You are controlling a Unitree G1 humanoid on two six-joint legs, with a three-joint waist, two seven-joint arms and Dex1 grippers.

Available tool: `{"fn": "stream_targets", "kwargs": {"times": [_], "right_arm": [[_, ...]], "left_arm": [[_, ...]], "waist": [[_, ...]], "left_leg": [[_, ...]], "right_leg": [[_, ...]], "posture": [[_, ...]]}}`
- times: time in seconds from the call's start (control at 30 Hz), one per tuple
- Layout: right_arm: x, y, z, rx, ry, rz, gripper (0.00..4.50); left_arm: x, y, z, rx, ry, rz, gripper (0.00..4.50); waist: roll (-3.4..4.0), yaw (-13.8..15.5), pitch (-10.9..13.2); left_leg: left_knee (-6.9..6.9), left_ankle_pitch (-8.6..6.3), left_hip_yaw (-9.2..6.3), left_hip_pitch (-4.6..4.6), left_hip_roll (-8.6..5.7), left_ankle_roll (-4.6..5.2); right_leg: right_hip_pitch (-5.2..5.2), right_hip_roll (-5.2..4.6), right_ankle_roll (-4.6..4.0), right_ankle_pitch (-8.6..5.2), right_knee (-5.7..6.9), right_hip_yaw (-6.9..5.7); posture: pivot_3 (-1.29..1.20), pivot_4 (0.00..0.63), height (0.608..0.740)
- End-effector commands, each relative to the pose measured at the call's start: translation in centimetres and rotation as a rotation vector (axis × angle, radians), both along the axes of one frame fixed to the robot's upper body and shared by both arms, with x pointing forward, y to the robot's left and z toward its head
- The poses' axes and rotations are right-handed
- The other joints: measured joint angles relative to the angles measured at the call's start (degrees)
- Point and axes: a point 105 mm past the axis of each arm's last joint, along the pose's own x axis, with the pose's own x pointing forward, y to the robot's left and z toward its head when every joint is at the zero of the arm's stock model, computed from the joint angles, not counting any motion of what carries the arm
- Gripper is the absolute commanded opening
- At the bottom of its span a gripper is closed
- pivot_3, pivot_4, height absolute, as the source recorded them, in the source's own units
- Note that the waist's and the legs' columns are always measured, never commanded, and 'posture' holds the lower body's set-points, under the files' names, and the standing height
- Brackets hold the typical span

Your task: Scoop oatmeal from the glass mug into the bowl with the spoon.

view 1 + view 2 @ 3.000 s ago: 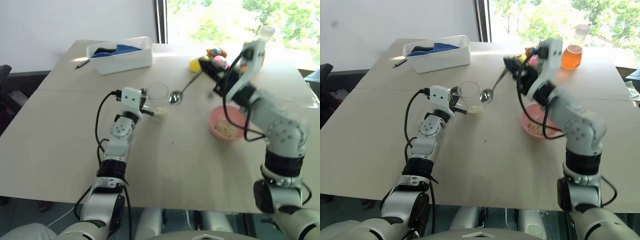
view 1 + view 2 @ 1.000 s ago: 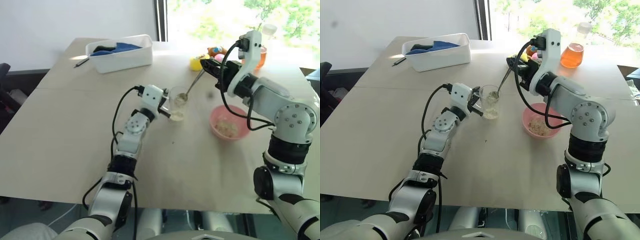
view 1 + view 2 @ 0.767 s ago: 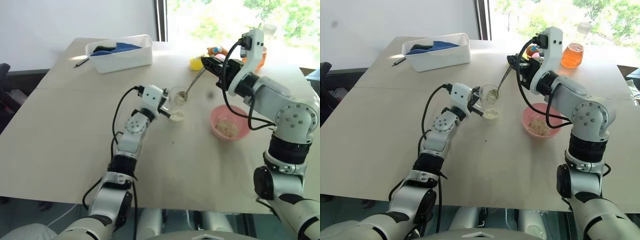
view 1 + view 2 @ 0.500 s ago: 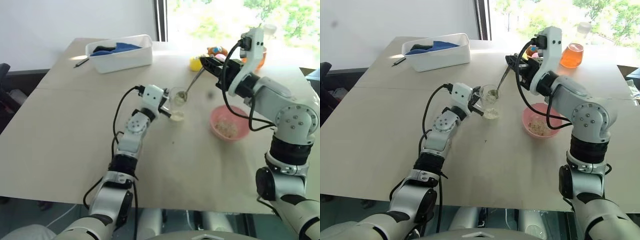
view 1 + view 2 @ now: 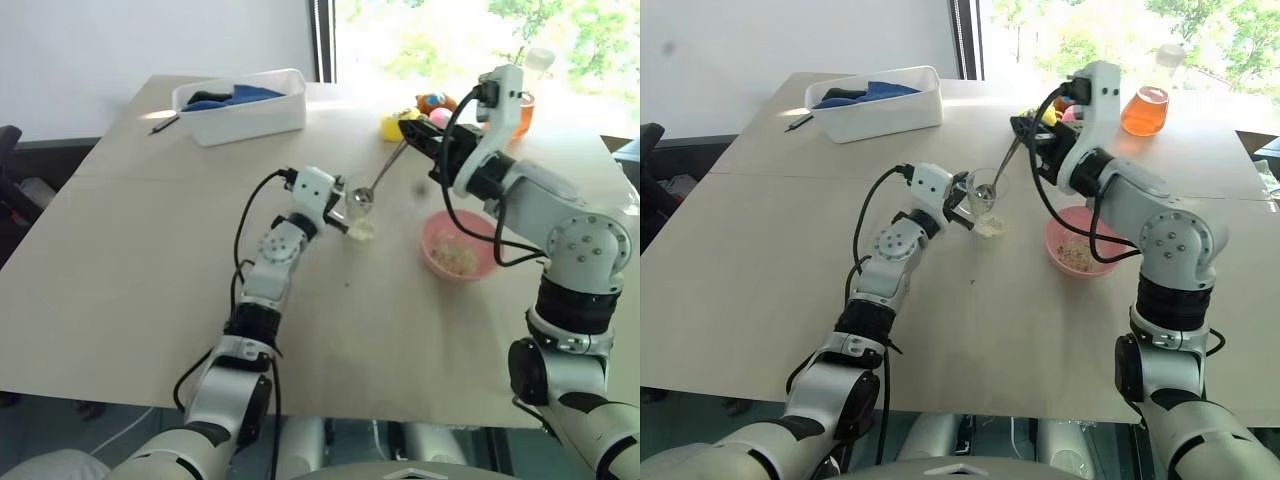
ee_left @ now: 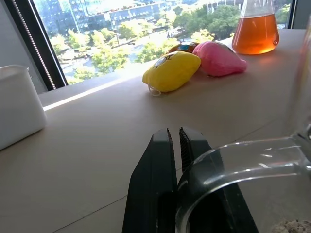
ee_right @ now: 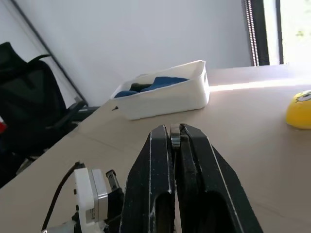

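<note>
Two pincers work over the bench (image 5: 120, 260). Leftmost, the left pincer (image 5: 338, 207) is clamped on the handle of the glass mug (image 5: 985, 200), which is tipped with oatmeal (image 5: 989, 229) at its base. The spoon (image 5: 378, 178) dips its bowl seemingly just inside the mug's mouth, its handle pinched tight in the right pincer (image 5: 420, 136). Farther right, the pink bowl (image 5: 457, 246) sits on the bench holding oatmeal.
</note>
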Motion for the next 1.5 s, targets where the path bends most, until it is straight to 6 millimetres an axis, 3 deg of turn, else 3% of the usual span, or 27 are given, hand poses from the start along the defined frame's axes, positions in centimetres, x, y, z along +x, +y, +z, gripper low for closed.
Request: {"fn": "stream_targets", "kwargs": {"times": [0.03, 0.33, 0.67, 1.03, 1.5], "right_arm": [[-0.5, -1.5, 1.7, 0.068, -0.034, -0.034, 0.0], [-0.5, -5.8, 1.9, 0.167, 0.041, -0.18, 0.0], [-0.8, -8.4, 2.3, 0.303, 0.125, -0.253, 0.0], [-1.9, -9.6, 2.3, 0.426, 0.192, -0.258, 0.0], [-1.6, -10.2, -0.6, 0.695, 0.331, -0.277, 0.0]], "left_arm": [[-0.1, -2.0, 2.0, -0.012, -0.077, -0.061, 0.09], [0.8, -4.9, 2.5, -0.031, -0.101, -0.099, 0.09], [1.0, -7.0, 2.9, -0.058, -0.144, -0.11, 0.09], [1.9, -6.3, 2.6, -0.082, -0.129, -0.043, 0.09], [1.5, -6.6, 2.6, -0.086, -0.135, -0.084, 0.09]], "waist": [[0.0, -0.07, 0.0], [0.0, -0.07, 0.0], [0.0, -0.06, 0.0], [0.0, -0.04, 0.0], [0.0, -0.01, 0.0]], "left_leg": [[0.0, 0.0, 0.0, 0.0, 0.0, 0.0], [0.0, 0.0, 0.01, -0.01, 0.01, 0.0], [-0.01, 0.0, 0.04, -0.01, 0.02, 0.01], [-0.02, 0.0, 0.04, -0.04, 0.02, 0.02], [-0.02, 0.0, 0.05, -0.04, 0.04, 0.02]], "right_leg": [[0.0, 0.0, 0.0, 0.0, 0.0, 0.0], [0.0, 0.01, 0.0, 0.0, 0.0, 0.01], [-0.01, 0.02, 0.0, 0.0, 0.0, 0.03], [-0.01, 0.02, 0.01, 0.0, -0.01, 0.03], [0.0, 0.03, 0.01, 0.0, -0.03, 0.03]], "posture": [[0.0, 0.15, 0.74], [0.0, 0.15, 0.74], [0.0, 0.15, 0.74], [0.0, 0.15, 0.74], [0.0, 0.15, 0.74]]}}
